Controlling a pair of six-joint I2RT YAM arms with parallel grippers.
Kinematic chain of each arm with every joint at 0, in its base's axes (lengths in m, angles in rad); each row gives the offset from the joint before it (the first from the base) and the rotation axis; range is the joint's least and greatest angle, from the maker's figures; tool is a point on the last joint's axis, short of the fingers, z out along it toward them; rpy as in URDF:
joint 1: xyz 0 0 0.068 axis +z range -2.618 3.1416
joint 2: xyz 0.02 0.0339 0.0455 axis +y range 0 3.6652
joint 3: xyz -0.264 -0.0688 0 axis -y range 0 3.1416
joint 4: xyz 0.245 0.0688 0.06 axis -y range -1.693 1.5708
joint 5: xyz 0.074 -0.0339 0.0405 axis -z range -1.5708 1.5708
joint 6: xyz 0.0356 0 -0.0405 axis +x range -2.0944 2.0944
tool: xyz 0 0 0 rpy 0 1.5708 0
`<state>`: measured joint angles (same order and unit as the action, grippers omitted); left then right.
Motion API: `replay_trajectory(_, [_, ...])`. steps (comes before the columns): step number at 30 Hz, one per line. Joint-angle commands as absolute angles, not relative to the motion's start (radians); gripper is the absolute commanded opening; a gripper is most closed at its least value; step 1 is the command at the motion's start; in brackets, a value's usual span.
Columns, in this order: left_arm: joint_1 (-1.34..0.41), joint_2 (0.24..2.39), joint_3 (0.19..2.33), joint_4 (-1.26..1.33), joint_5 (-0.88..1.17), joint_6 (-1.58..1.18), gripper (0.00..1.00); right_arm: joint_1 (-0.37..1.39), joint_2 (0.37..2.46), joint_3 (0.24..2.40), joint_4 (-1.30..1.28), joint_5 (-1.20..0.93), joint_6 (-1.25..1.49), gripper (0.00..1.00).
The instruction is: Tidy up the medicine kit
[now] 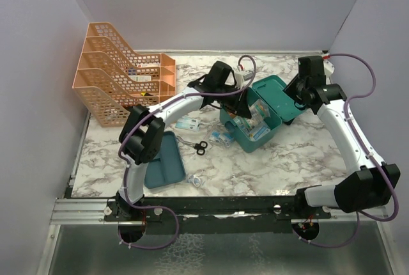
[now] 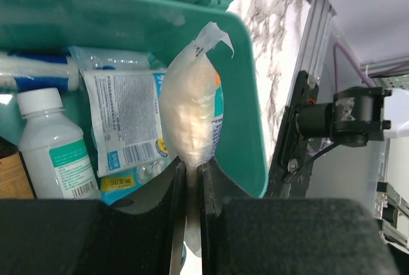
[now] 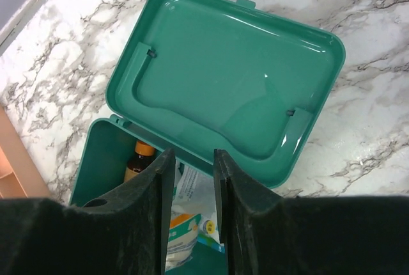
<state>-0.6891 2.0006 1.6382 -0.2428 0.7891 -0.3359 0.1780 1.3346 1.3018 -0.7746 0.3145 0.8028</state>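
Medicine kit (image 1: 259, 142) (image 2: 246, 96) (image 3: 223, 77): teal box, right of centre on the worktop (image 1: 300, 160), lid thrown open and lying flat on the far right side of the box.

Contents of kit: white bottle (image 2: 54, 147) with teal label and barcode; flat printed sachet (image 2: 124, 121) with barcode, its print too small to read; below it a yellow tag beginning "50"; brown bottle (image 3: 139, 160) with orange cap in the corner by the hinge.

Beside kit, left: small blue-and-white packs (image 1: 220, 137), touching or nearly touching the box; black-handled scissors (image 1: 195, 146) a little further left; flat teal tray (image 1: 165, 166) beyond those, towards the near edge; another small pack (image 1: 195, 182) near the tray's corner.

Far left of kit: orange mesh file rack (image 1: 121, 77), against the back corner.

Worktop: white marble pattern with grey veins; metal rail (image 1: 83, 208) along the near edge. Walls: plain pale lilac on three sides.

Left hand (image 1: 246, 99) (image 2: 190, 172): arm arched over the tray and reaching across to the kit; fingers pressed together on the lower end of a clear pouch (image 2: 190, 115) of white material, held over the open box.

Right hand (image 1: 299, 91) (image 3: 190, 160): arm bent in from the right, pointing down over the hinge line; fingers spread, nothing between them.
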Motion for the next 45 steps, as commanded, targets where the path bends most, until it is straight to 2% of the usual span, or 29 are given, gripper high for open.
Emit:
replay_trajectory(1, [-0.699, 2.043, 1.699, -0.350, 0.802, -0.273, 0.14, 0.178, 1.351, 1.314, -0.741, 0.284, 0.782, 0.30])
replay_trajectory(11, [-0.719, 2.149, 1.763, -0.379, 0.903, -0.342, 0.17, 0.178, 1.364, 1.314, -0.766, 0.286, 0.774, 0.27])
replay_trajectory(19, [-0.768, 2.186, 1.786, -0.424, 0.789, -0.349, 0.20, 0.178, 1.334, 1.291, -0.772, 0.284, 0.743, 0.25])
replay_trajectory(21, [-0.773, 2.195, 1.788, -0.425, 0.768, -0.352, 0.25, 0.178, 1.325, 1.281, -0.770, 0.283, 0.739, 0.25])
replay_trajectory(28, [-0.774, 2.187, 1.845, -0.475, 0.601, -0.305, 0.53, 0.178, 1.306, 1.270, -0.756, 0.279, 0.728, 0.25])
replay_trajectory(36, [-0.776, 2.174, 1.889, -0.483, 0.442, -0.278, 0.64, 0.178, 1.307, 1.261, -0.746, 0.268, 0.736, 0.25])
replay_trajectory(39, [-0.776, 2.175, 1.885, -0.484, 0.437, -0.266, 0.64, 0.178, 1.307, 1.263, -0.744, 0.270, 0.735, 0.25])
replay_trajectory(45, [-0.776, 2.180, 1.889, -0.483, 0.467, -0.268, 0.54, 0.178, 1.307, 1.267, -0.728, 0.243, 0.710, 0.25])
